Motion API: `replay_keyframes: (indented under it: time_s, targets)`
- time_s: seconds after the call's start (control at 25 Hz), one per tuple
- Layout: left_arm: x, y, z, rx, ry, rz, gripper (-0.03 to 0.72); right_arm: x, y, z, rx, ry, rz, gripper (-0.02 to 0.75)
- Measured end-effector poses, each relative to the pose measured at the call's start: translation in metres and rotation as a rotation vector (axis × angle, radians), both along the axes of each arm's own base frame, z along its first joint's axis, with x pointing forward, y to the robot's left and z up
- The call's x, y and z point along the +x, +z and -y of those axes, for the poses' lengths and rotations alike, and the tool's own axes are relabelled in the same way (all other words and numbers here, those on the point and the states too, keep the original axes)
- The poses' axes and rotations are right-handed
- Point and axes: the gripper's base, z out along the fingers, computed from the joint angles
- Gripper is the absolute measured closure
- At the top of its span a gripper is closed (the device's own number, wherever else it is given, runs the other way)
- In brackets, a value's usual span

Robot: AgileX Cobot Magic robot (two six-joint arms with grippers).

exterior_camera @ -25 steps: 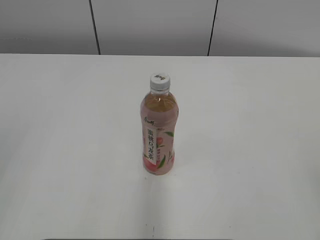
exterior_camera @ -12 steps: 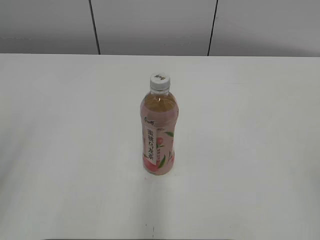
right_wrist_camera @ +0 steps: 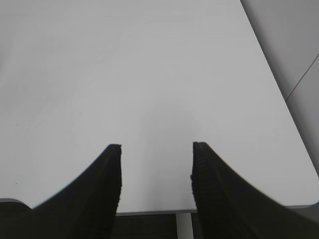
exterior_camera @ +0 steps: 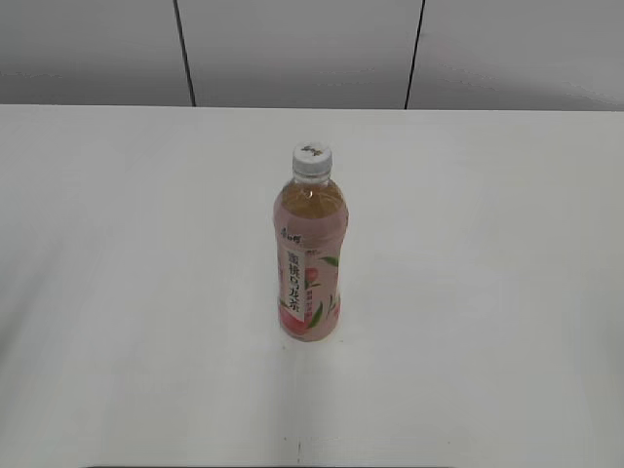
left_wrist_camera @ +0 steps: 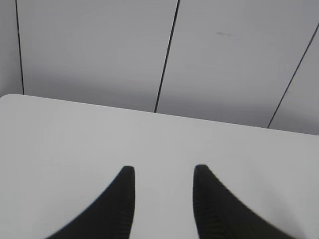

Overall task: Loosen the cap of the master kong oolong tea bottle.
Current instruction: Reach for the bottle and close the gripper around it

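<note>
The master kong oolong tea bottle (exterior_camera: 310,263) stands upright in the middle of the white table (exterior_camera: 117,253), pink label with vertical characters facing the exterior camera. Its white cap (exterior_camera: 312,159) with a small dark mark sits on top. Neither arm shows in the exterior view. My left gripper (left_wrist_camera: 163,172) is open and empty over bare table, facing the grey panelled wall. My right gripper (right_wrist_camera: 156,149) is open and empty above the table's edge. The bottle is out of view in both wrist views.
A grey wall with dark vertical seams (exterior_camera: 185,54) runs behind the table. The right wrist view shows the table's rounded corner (right_wrist_camera: 311,201) and a white leg (right_wrist_camera: 183,226) below the edge.
</note>
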Motion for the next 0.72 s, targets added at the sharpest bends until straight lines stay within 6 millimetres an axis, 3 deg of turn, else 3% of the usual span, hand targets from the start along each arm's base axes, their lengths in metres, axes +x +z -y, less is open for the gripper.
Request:
replay_keyframes:
  time_s: [0.36, 0.56, 0.72]
  targets:
    - [-0.001, 0.003, 0.008, 0.033, -0.103, 0.04, 0.447, 0.0, 0.0, 0.0, 0.0, 0.0, 0.0, 0.383]
    - [-0.001, 0.004, 0.023, 0.121, -0.288, 0.074, 0.447, 0.0, 0.0, 0.0, 0.0, 0.0, 0.0, 0.383]
    - [0.009, -0.006, 0.042, 0.178, -0.438, -0.008, 0.447, 0.0, 0.0, 0.0, 0.0, 0.0, 0.0, 0.383]
